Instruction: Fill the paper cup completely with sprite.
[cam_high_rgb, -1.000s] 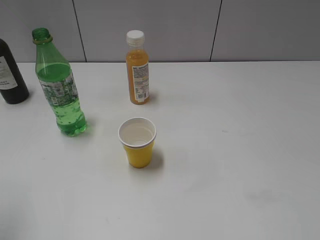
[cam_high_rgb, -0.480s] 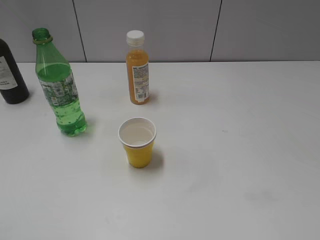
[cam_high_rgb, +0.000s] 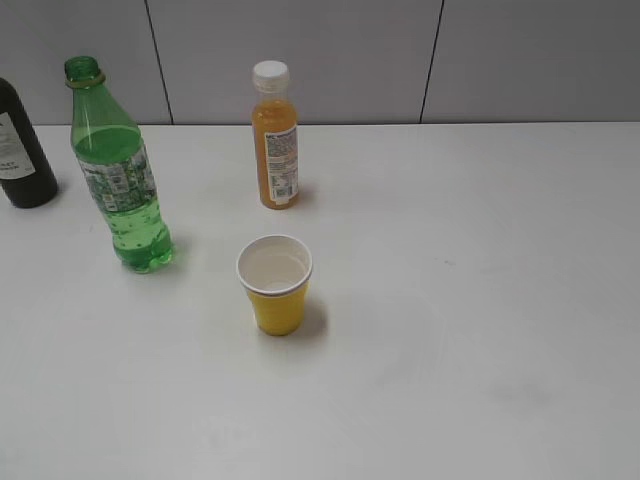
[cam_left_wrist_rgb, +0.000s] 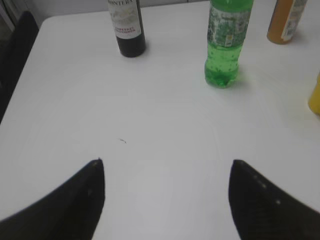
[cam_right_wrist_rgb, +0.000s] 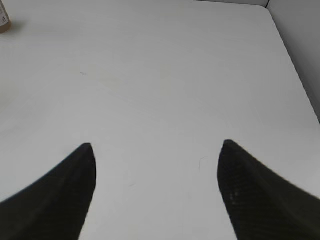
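The yellow paper cup (cam_high_rgb: 275, 286) stands upright on the white table, white inside, with nothing clearly showing in it. Its yellow edge shows at the right border of the left wrist view (cam_left_wrist_rgb: 315, 96). The green sprite bottle (cam_high_rgb: 117, 172) stands upright to the cup's left, with a green cap, and holds clear liquid; it also shows in the left wrist view (cam_left_wrist_rgb: 225, 47). My left gripper (cam_left_wrist_rgb: 166, 162) is open and empty, well short of the bottle. My right gripper (cam_right_wrist_rgb: 156, 145) is open and empty over bare table. Neither gripper shows in the exterior view.
An orange juice bottle (cam_high_rgb: 275, 138) with a white cap stands behind the cup. A dark bottle (cam_high_rgb: 20, 140) with a white label stands at the far left, also in the left wrist view (cam_left_wrist_rgb: 128, 27). The table's right edge (cam_right_wrist_rgb: 295, 65) shows in the right wrist view.
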